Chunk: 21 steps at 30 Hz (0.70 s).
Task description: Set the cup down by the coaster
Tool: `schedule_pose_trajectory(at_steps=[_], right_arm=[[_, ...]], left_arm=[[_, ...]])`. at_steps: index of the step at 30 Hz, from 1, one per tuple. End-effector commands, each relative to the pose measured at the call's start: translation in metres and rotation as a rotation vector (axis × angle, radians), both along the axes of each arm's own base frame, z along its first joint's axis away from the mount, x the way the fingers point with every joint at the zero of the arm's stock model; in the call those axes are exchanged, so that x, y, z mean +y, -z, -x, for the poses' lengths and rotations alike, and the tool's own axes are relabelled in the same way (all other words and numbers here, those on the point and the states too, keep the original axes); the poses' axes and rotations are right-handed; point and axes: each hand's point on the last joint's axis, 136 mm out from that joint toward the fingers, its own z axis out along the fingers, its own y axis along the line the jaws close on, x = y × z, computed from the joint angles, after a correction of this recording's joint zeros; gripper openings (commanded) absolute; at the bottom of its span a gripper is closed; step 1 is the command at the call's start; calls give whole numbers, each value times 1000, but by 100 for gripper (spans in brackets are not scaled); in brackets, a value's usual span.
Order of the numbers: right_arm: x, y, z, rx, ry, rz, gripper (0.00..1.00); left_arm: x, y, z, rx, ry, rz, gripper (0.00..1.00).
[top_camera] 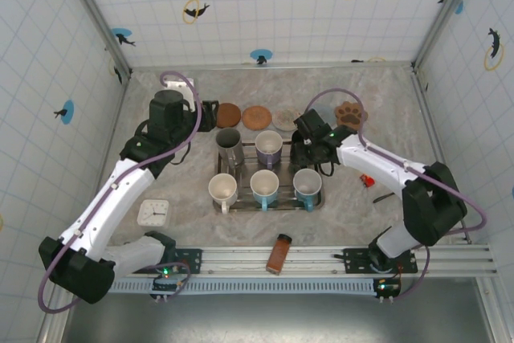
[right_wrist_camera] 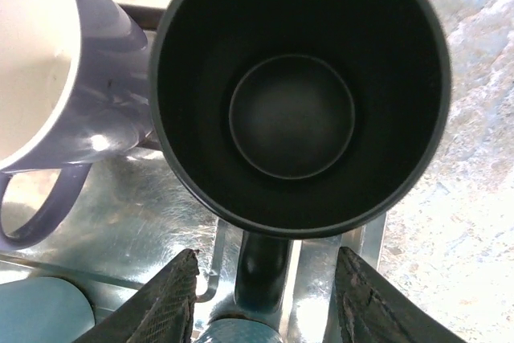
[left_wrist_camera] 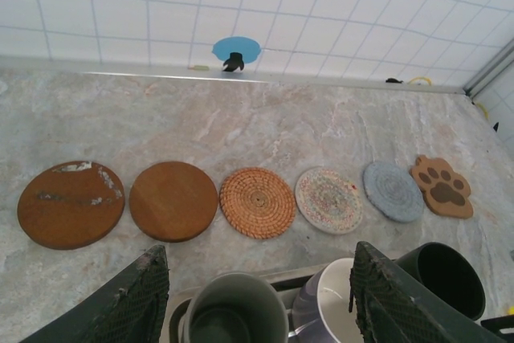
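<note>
Looks like the grab step to me. The right hand (right_wrist_camera: 267, 261) hangs right over the black mug (right_wrist_camera: 293, 114), which sits in the 1 o'clock corner of the tray (right_wrist_camera: 144, 222), close beside the purple mug (right_wrist_camera: 96, 94) at its 9 o'clock. The fingers are spread and released, one on each side of the handle (right_wrist_camera: 263, 275) at the mug's 6 o'clock, with a gap on both sides, so nothing's gripped yet.

The left hand (left_wrist_camera: 259, 259) is released too, empty, and hovers over the back of the tray, facing the coasters (left_wrist_camera: 257, 202) lined up on the bench (top_camera: 385, 102) at 12 o'clock.

My guess for next: pinch that handle, lift straight up so it clears the purple mug, then carry it toward 12 and set it next to a coaster. The speckled and grey-blue coasters are the closest.
</note>
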Motion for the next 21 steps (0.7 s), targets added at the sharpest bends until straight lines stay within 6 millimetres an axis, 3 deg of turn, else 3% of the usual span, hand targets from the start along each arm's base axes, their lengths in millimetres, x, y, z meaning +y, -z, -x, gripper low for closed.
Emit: schedule_pose_trajectory(at_steps=[1,12,21], right_arm=[[5,8,-2,9,-7,-28,48],[-1,29,-7,56,8,-31,43],[-1,40,-8,68,18,-36,31]], left_arm=[[-6,-10,1,-34,28,9,60],[-7,-9,-1,-23,30,5,60],[-6,-9,-1,-22,27,2,60]])
